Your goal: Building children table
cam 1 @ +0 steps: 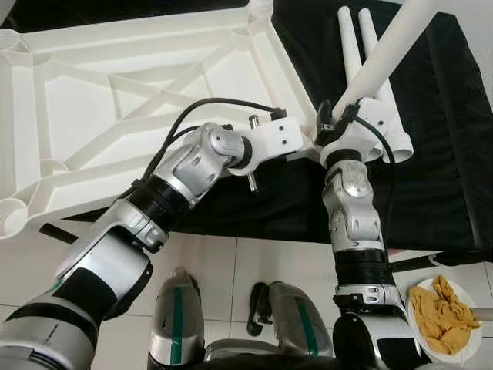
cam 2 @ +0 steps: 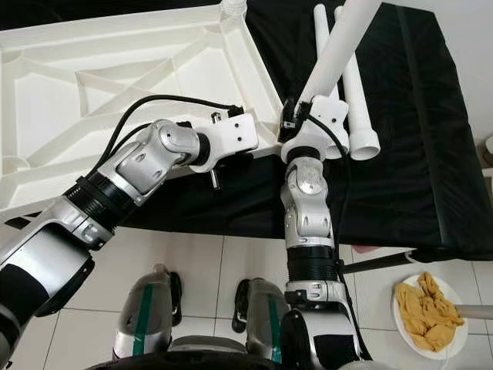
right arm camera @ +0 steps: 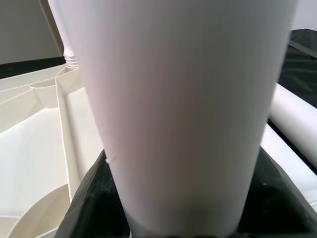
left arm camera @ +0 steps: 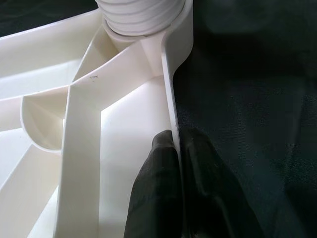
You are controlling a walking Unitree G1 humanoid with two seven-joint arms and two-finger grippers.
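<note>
The robot's right gripper (right arm camera: 168, 218) is pinched around a white tapered table leg (cam 1: 385, 58), which rises from the gripper toward one o'clock and out past the top of the head view. In the right wrist view, its black fingers (right arm camera: 89, 198) flank the thick end of the leg. At about nine o'clock from it, the left gripper (left arm camera: 176, 193) is pressed together on the thin side rim of the upturned white tabletop (cam 1: 139, 100), one black finger (left arm camera: 153, 198) on each side of the wall, just below a threaded corner socket (left arm camera: 141, 15).

The tabletop lies ribs-up on a black cloth (cam 1: 454, 154), filling the ten o'clock part of the head view. Two spare legs (cam 1: 389, 116) lie side by side on the cloth at one o'clock.

The step appears to be seating the held leg in a socket. To do it well, the left grip should steady the top while the leg is brought upright over the socket before turning, since a tilted start would likely bind the thread.

A plate (cam 1: 470, 297) with a yellow cloth (cam 1: 443, 316) sits at five o'clock.
</note>
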